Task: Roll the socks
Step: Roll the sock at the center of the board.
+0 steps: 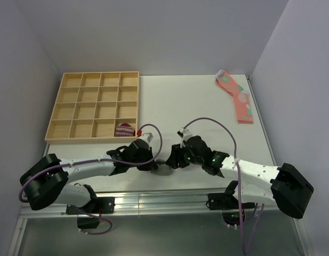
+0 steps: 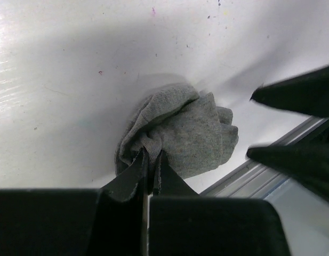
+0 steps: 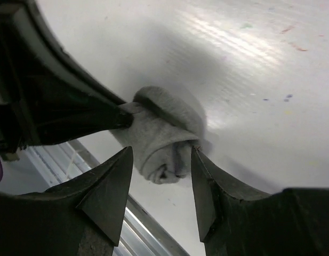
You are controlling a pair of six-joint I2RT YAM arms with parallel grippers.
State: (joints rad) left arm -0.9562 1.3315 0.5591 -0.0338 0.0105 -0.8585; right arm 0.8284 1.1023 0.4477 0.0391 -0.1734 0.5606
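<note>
The grey sock [image 1: 164, 166] lies bunched in a rolled bundle on the white table near its front edge, between my two grippers. In the left wrist view my left gripper [image 2: 152, 155] is shut on a fold of the sock [image 2: 192, 133] at its near edge. In the right wrist view my right gripper [image 3: 161, 152] is open. Its fingertips stand on either side of the rolled end of the sock [image 3: 164, 133], the right tip close to it, and the left gripper's fingers [image 3: 100, 118] pinch the far side. In the top view the left gripper [image 1: 152, 166] and right gripper [image 1: 174, 162] face each other.
A wooden compartment tray [image 1: 66, 106] stands at the back left, with a purple-striped sock bundle [image 1: 124, 129] in its near right compartment. Pink spotted socks [image 1: 239, 97] lie at the back right. The metal rail [image 1: 164, 200] of the table's front edge runs just below the sock.
</note>
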